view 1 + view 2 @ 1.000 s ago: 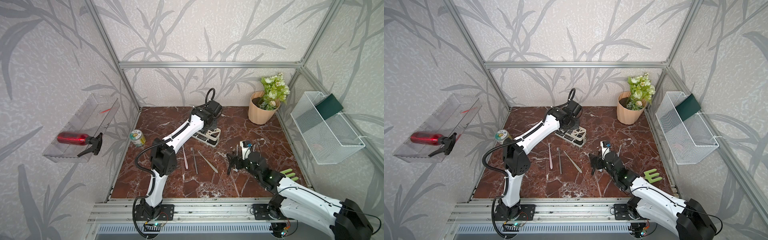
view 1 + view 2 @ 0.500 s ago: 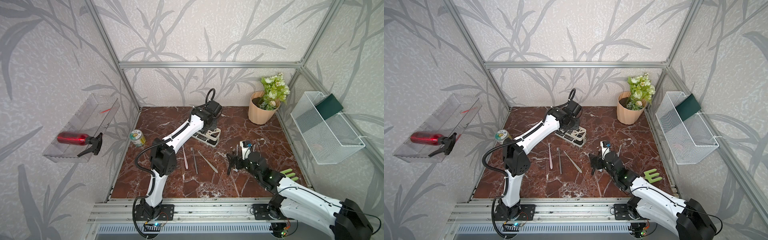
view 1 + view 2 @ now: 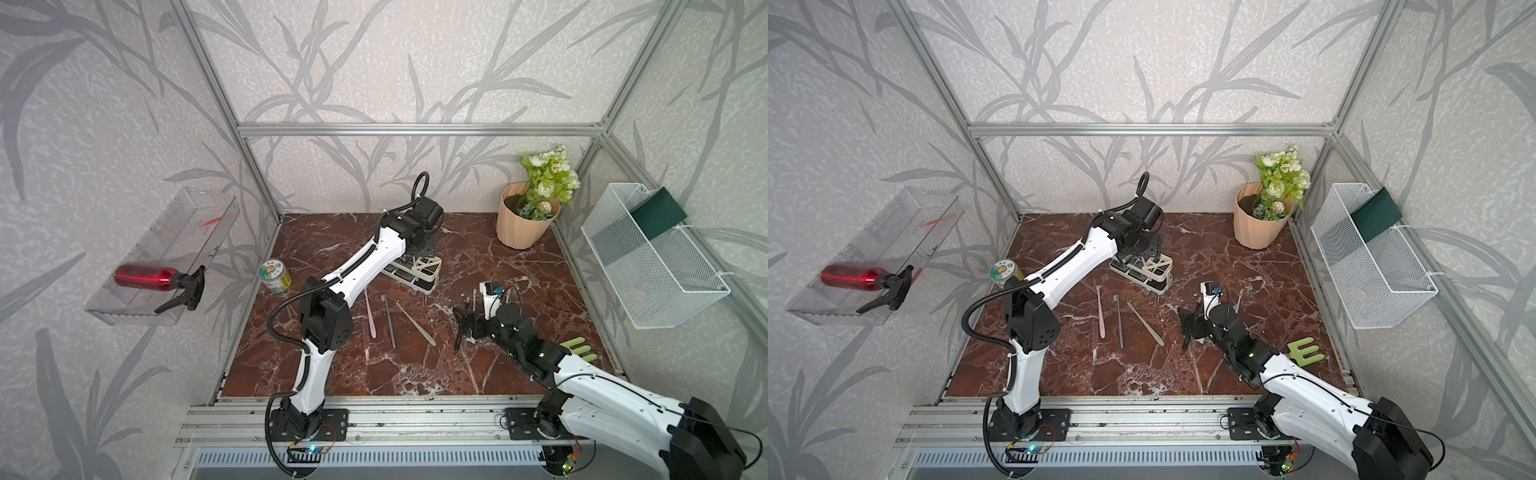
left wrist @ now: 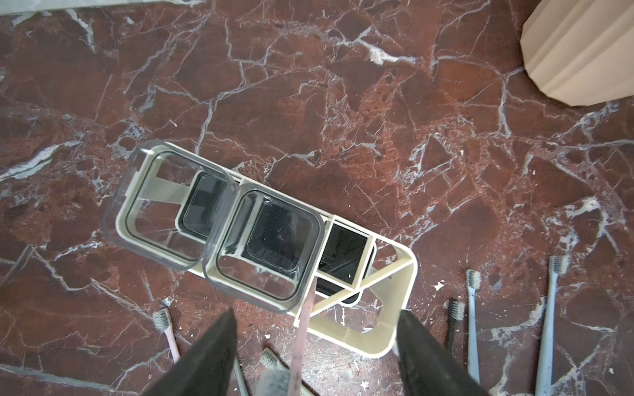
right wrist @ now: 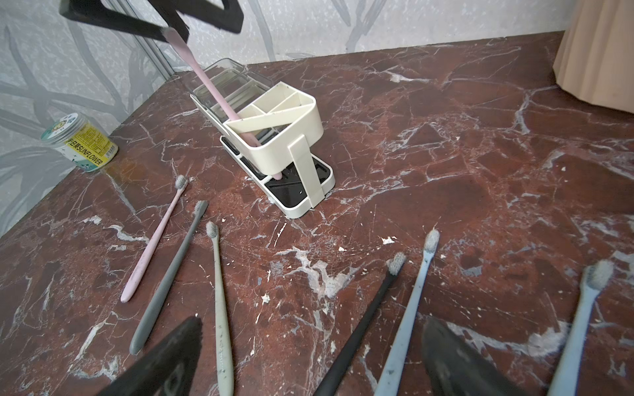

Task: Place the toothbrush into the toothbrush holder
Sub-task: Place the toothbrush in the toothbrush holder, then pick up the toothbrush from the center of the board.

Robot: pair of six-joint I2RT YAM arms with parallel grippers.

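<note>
The cream-white toothbrush holder (image 3: 420, 272) (image 3: 1148, 272) (image 5: 291, 137) stands at the back middle of the marble table. A pink toothbrush (image 5: 212, 85) (image 4: 303, 325) leans in its slotted end section, foot on the base tray. My left gripper (image 4: 317, 313) (image 5: 171, 20) hovers right above the holder, open, with the pink handle between its spread fingers and touching neither. My right gripper (image 5: 312, 322) (image 3: 461, 328) is open low over the table, with nothing between its fingers. A black toothbrush (image 5: 360, 325) and a blue one (image 5: 411, 308) lie just below it.
Pink (image 3: 371, 311), grey (image 3: 388, 320) and pale green (image 3: 415, 324) toothbrushes lie in front of the holder. A yellow-labelled jar (image 3: 274, 276) stands at the left edge, a peach flower pot (image 3: 519, 224) at the back right. A wire basket (image 3: 648, 257) hangs on the right wall.
My left gripper has opened and let go of the pink toothbrush, which now rests in the holder. Neither arm has shifted noticeably.
</note>
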